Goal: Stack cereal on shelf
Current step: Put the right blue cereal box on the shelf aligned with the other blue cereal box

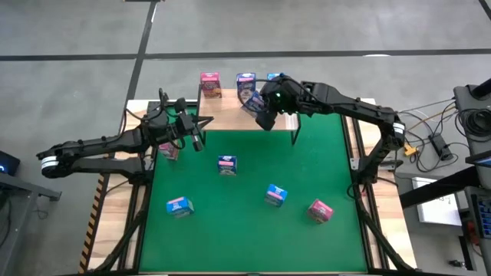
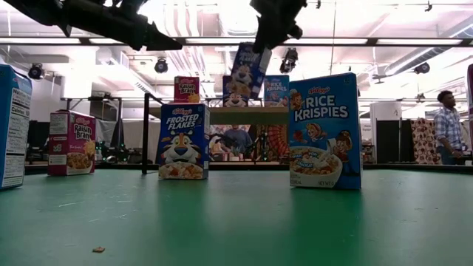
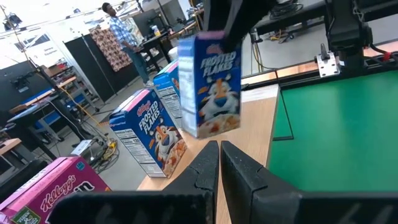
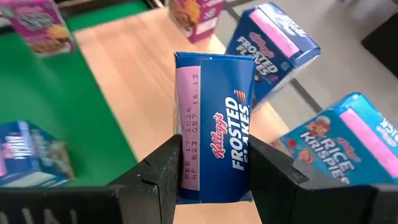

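Right pincer (image 4: 211, 171) grips a blue Frosted Flakes box (image 4: 214, 127) by its broad faces, jaws part-open around it. Held box hangs tilted above the shelf (image 1: 230, 110), clear of the plank, near the shelf's middle.

On the shelf, along its far edge: a pink Raisin Bran box (image 1: 210, 84) at the left, a second Frosted Flakes box (image 1: 245, 83) mid-plank, a Rice Krispies box (image 4: 339, 146) just beside it at the right. Bare plank shows in front of the row and between the pink box and the blue ones.

Left pincer (image 3: 219, 163) closed on nothing, fingers together, hovering over the mat's far-left corner just off the shelf's left end.

Green mat (image 1: 322, 169) carries loose boxes well apart: a pink box (image 1: 168, 150) at the left edge under the left arm, a blue box (image 1: 226, 164) near centre, another blue box (image 1: 179, 205) near-left, a third blue box (image 1: 275, 195) and a pink box (image 1: 320, 210) near-right. Far-right part of the mat open. Wooden worktop (image 1: 115, 207) shows as strips either side.

Room behind: a person (image 2: 446, 127) standing far off, overhead lights.
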